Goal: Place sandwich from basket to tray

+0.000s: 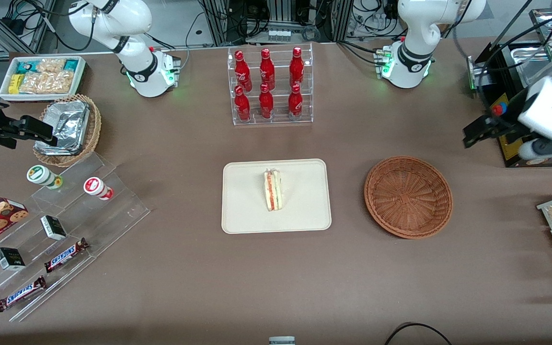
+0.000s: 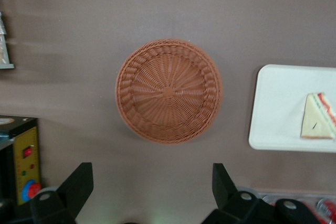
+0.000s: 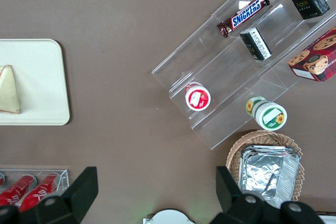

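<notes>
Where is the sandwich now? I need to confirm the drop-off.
The sandwich lies on the tray, beside the empty basket. The gripper, fingers open, hangs above the table near the basket.

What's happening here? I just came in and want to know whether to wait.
The sandwich already lies on the tray, and the basket beside it holds nothing. The left arm's pincer is open, grips nothing, and hangs above the table toward the working arm's end, looking down on the basket. Judging by how things lie, the move from basket to tray looks done.
</notes>
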Motion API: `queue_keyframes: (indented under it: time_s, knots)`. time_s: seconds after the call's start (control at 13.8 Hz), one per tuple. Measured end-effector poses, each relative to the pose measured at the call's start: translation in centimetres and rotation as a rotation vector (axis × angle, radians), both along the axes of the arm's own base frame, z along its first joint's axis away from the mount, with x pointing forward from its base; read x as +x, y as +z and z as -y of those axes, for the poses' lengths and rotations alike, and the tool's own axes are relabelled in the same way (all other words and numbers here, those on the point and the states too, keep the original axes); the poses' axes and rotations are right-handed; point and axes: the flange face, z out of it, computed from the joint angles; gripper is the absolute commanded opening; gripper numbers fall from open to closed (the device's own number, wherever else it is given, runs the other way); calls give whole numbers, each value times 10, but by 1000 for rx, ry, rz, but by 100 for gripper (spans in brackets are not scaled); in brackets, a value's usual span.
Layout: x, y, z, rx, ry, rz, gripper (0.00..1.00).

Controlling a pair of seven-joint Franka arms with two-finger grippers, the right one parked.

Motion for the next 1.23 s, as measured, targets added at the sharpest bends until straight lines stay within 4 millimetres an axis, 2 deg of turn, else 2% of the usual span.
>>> queue_keyframes:
  time_s: [0.36,0.58,1.23]
  knots:
    - [-10,6,-6,-1,-41,-2,100]
    - [-14,3,-13,-3,-86,-13,100]
    - [-13,2,-22,37,-92,-11,100]
